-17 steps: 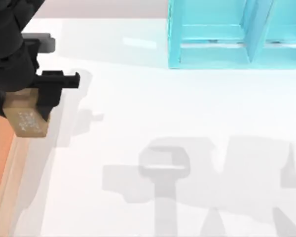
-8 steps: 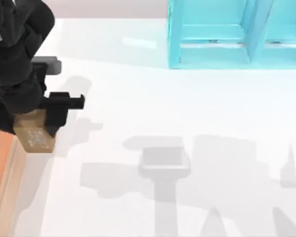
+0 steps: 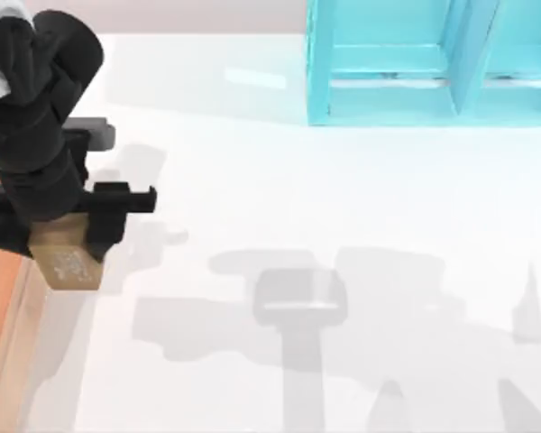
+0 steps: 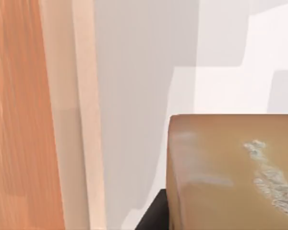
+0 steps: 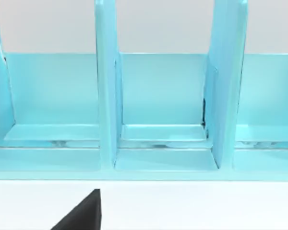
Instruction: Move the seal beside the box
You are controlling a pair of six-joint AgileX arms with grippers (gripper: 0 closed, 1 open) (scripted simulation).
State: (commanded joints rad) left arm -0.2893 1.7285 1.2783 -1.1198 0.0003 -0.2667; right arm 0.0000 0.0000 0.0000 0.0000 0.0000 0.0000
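Since a second ago our left gripper, clamped on the seal, has slid it alongside the box rim; release remains.

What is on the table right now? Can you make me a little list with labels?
seal: small tan block with pale marks, held next to the box's rim
box: orange-brown wood with pale rim, at the table's left edge
left gripper: shut on the seal, over the table's left side
shelf: cyan unit at the back right
table: white
seal set down: cannot tell yet
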